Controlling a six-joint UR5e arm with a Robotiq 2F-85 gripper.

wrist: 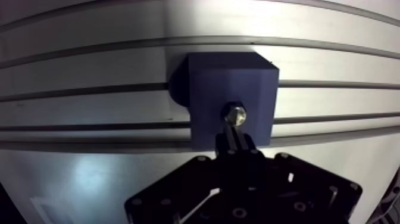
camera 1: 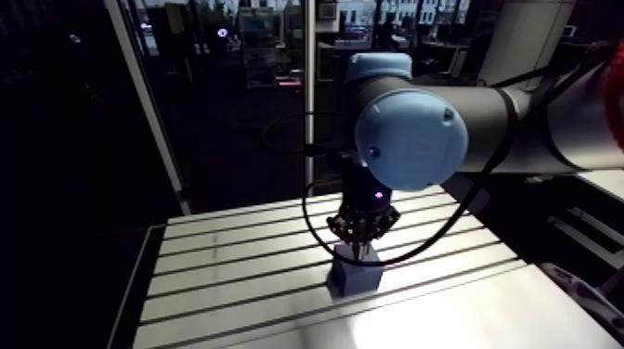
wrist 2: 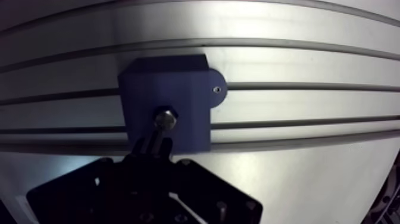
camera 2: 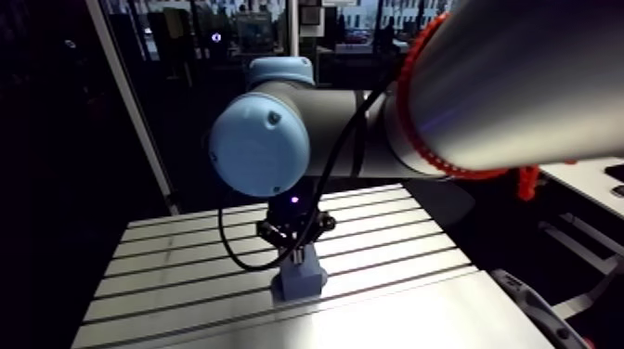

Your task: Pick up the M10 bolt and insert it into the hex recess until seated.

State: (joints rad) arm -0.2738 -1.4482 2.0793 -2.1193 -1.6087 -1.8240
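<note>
Insertion looks under way: the gripper [wrist: 234, 132], clamped on the bolt [wrist: 234, 113], holds its hex head at the recess of the block [wrist: 208, 77] on the tabletop [wrist: 89, 65]; next, press straight down, then release.

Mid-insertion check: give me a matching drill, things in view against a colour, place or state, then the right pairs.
Things:
1 bolt
2 block
3 table
4 gripper

Descriptions:
A silver, with long slots
B dark blue, standing on the table
C black, shut on the bolt
D shiny metal, at the fingertips, over the block's top face

Pairs: 1-D, 2-B, 3-A, 4-C.
</note>
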